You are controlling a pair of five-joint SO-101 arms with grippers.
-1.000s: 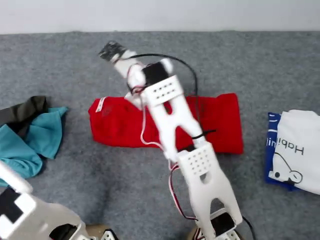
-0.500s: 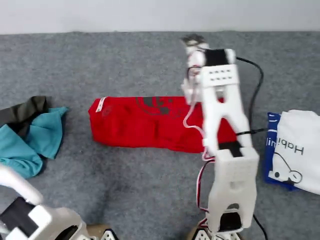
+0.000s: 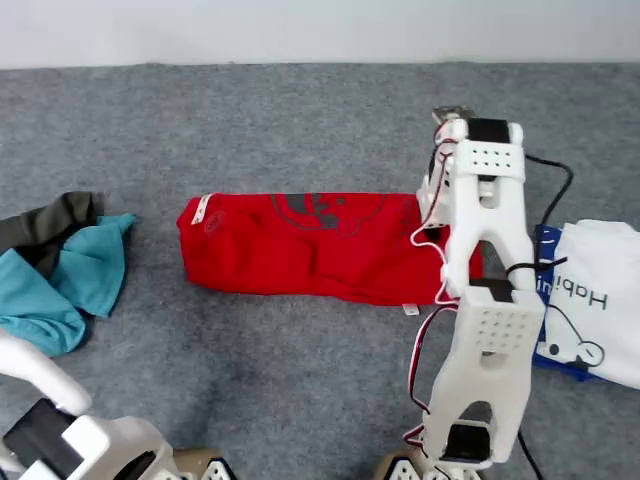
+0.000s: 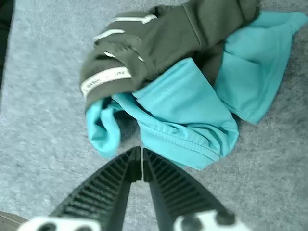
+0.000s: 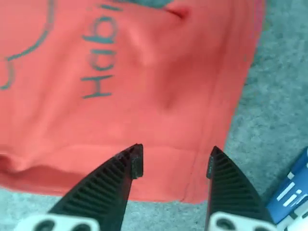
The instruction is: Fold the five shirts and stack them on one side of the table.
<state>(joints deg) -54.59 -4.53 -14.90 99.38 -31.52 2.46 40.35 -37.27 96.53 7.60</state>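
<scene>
Well, at this moment your right gripper [image 5: 174,161] was open, its two black fingers spread apart with nothing between them. It hung over the red shirt [image 3: 300,245], above the end of that shirt nearest to the white shirt [image 3: 600,290]; I could not tell whether the fingertips touched the cloth. The red shirt lay in the middle of the grey table cover [image 3: 300,120], folded into a long band, with its dark printed drawing facing up. In the high view the right arm [image 3: 485,300] crossed over the end of this band. The white shirt lay folded on top of a blue shirt [image 3: 543,275] at the edge of the table on the right arm's side, just beside the red shirt and not touching it. Your left gripper [image 4: 142,161] was closed, the fingers pressed together and gripping nothing. It was above the bare cover, just beside a teal shirt [image 4: 192,115]. This teal shirt lay crumpled and unfolded on the other side of the table, well apart from the red one, and a dark shirt [image 4: 163,38], also crumpled, lay partly on top of it.
</scene>
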